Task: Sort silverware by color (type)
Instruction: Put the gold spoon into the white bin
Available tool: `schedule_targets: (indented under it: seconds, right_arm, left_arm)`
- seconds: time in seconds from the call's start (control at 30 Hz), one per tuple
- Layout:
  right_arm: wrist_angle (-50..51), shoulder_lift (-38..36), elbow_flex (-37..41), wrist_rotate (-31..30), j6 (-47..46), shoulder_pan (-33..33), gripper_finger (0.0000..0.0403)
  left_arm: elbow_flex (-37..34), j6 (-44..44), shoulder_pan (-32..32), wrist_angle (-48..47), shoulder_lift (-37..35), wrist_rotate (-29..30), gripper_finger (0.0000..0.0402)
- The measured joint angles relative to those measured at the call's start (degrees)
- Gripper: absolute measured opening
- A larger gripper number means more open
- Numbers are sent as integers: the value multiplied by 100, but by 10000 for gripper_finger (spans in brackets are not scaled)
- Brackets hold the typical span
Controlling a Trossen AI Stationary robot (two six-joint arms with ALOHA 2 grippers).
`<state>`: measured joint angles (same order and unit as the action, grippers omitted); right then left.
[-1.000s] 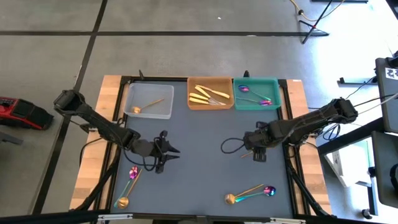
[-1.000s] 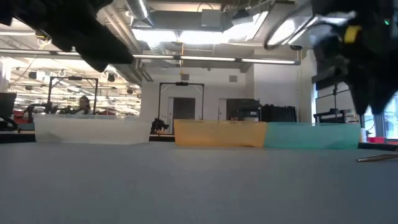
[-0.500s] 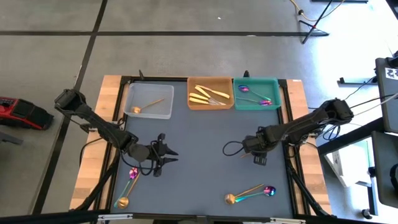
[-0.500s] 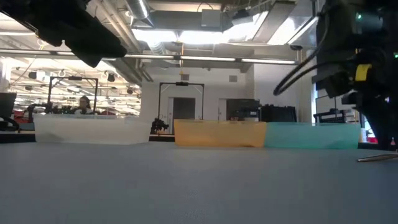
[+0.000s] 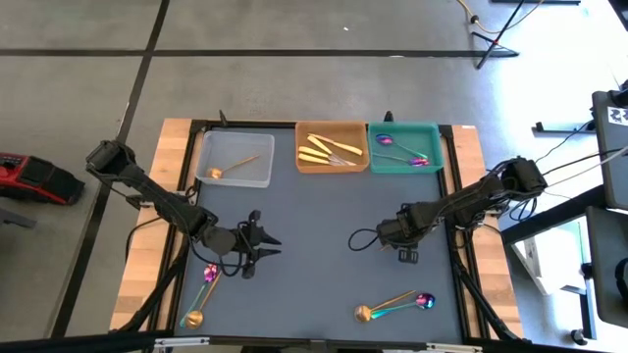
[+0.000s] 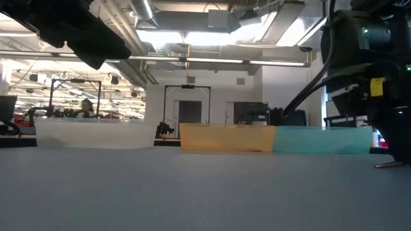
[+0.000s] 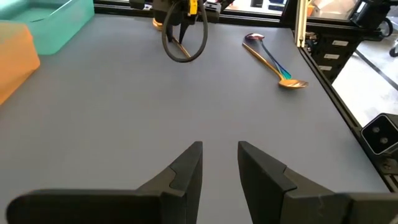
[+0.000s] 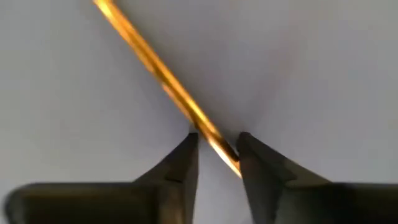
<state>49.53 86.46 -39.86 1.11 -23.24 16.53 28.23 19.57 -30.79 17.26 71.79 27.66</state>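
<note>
My right gripper points down at the table right of its middle. It is open, and its fingertips stand on either side of a slim copper-gold utensil handle lying flat on the table. My left gripper is open and hovers over bare table left of the middle. An iridescent and a gold spoon lie near-left. Another such pair lies near-right. My right gripper comes from above with its fingers across the handle's end. One finger stands right at the handle. Whether it touches, I cannot tell. The handle lies flat on the table.
Three trays line the far edge: a clear one with a copper spoon, an orange one with pale gold knives, and a teal one with iridescent spoons. A cable loops beside my right gripper. Bare table lies between the arms.
My right gripper has come down to the table and shifted slightly toward the left and near edges, ending over the copper-gold handle. The handle has stayed where it was.
</note>
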Motion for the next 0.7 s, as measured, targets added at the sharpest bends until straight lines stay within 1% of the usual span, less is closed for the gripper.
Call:
schedule_targets:
  seconds: [0.17, 0.27, 0.47, 0.6, 0.7]
  right_arm:
    - [-60, 2, 7, -60, 147, 2, 29]
    - [-83, 2, 8, -50, 255, 2, 7]
    - [-107, 4, 11, -49, 279, 0, 10]
    - [-117, -29, 11, -48, 284, 0, 4]
    - [-70, -87, -63, -53, 269, -1, 5]
  left_arm:
    - [0, 91, 0, -3, 0, 0, 96]
    - [0, 94, 0, -3, 0, 0, 96]
    - [0, 94, 0, -4, 0, 38, 96]
    - [0, 94, 0, -5, 0, 50, 96]
    - [0, 94, 0, -5, 0, 150, 96]
